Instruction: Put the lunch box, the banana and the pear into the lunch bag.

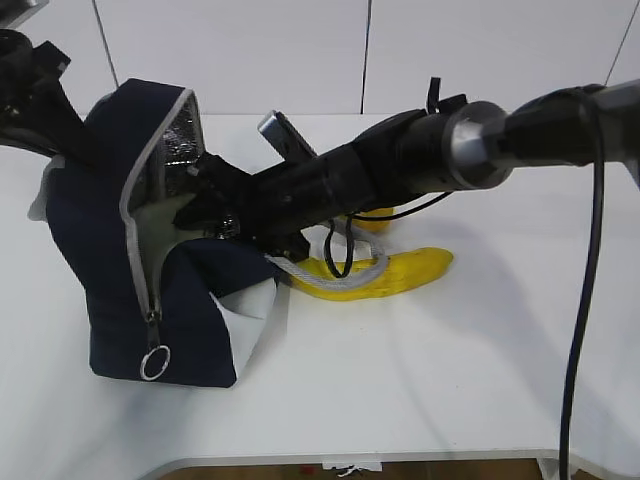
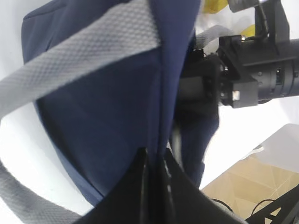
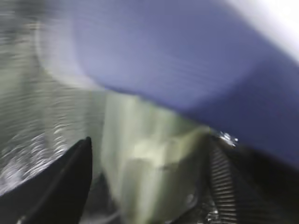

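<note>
The navy lunch bag (image 1: 110,260) stands upright on the white table, its mouth facing up and its silver lining showing. My left gripper (image 2: 156,156) is shut on a fold of the bag's navy fabric (image 2: 103,107). The right arm reaches into the bag's mouth. Inside, my right gripper (image 3: 149,140) stands open around the blurred sage-green lunch box (image 3: 154,177), with a gap at its left finger (image 3: 70,182). The banana (image 1: 400,272) lies on the table just right of the bag. A yellow bit behind the right arm looks like the pear (image 1: 375,220), mostly hidden.
A grey webbing handle (image 1: 340,262) trails from the bag across the banana's left end. The zipper's ring pull (image 1: 155,362) hangs at the bag's front corner. The right arm's cable (image 1: 585,300) hangs down at the right. The table's front edge (image 1: 350,458) is near.
</note>
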Robot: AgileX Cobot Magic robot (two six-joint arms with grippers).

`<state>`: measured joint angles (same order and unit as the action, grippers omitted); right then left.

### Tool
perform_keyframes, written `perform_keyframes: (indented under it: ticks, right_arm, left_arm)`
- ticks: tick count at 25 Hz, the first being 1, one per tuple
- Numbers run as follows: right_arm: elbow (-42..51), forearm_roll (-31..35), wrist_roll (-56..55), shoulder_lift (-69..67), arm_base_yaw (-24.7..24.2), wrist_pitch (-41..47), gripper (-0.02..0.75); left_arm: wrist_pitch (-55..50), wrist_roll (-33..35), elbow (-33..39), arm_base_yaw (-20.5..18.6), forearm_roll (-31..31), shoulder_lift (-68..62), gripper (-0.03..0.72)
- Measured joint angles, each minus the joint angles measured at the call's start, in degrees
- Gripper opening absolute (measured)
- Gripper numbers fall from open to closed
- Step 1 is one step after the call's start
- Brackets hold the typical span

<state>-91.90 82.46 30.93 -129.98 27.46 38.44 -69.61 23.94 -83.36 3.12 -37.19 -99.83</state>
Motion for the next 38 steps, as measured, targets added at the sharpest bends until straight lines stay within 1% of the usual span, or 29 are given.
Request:
perform_keyframes:
  ticks: [2,4,8,13,16,19,23,26,29,32,36,38]
  right_arm:
    - [0.0,-0.2,0.4,0.0,-0.3,2.2,0.571]
    - [0.0,-1.4,1.1,0.1,-0.8,3.7,0.585]
    - [-1.2,-6.2,1.2,1.6,-1.5,5.1,0.585]
    - [-6.0,-13.0,0.9,4.8,-1.8,6.8,0.585]
    - [-9.5,-19.4,-0.7,5.9,-1.8,10.0,0.585]
    - [-13.3,-27.6,-2.3,6.4,-1.8,15.1,0.58]
    - [-20.1,-39.8,-4.6,6.4,-1.8,25.2,0.554]
    - [-24.7,-47.6,-6.2,6.4,-1.8,30.4,0.547]
    - [-28.4,-54.4,-7.3,6.7,-1.8,31.8,0.547]
    - [-29.1,-59.7,-8.8,7.7,-1.8,32.0,0.546]
    - [-28.5,-66.0,-12.1,9.6,-1.8,32.3,0.545]
    - [-25.6,-69.6,-12.6,11.6,-1.8,32.3,0.545]
  left_arm:
    - [0.0,0.0,0.0,0.0,0.0,0.0,-0.006]
    - [0.0,0.0,0.0,0.0,0.0,0.0,-0.006]
    - [0.0,0.0,0.0,0.0,0.1,0.0,-0.006]
    - [0.0,0.0,0.0,0.0,0.2,0.0,-0.006]
    - [0.0,0.0,0.0,0.0,0.2,0.0,-0.006]
    - [0.0,0.0,0.0,0.0,0.2,0.0,-0.006]
    - [0.0,0.0,0.0,0.0,0.2,0.0,-0.006]
    - [0.0,0.0,0.0,0.0,0.2,0.0,-0.006]
    - [0.0,0.0,0.0,0.0,0.4,0.0,-0.006]
    - [0.0,0.0,0.0,0.0,1.1,0.0,-0.006]
    - [0.0,0.0,0.0,0.0,2.5,0.0,-0.006]
    - [0.0,0.0,0.0,0.0,3.2,0.0,-0.006]
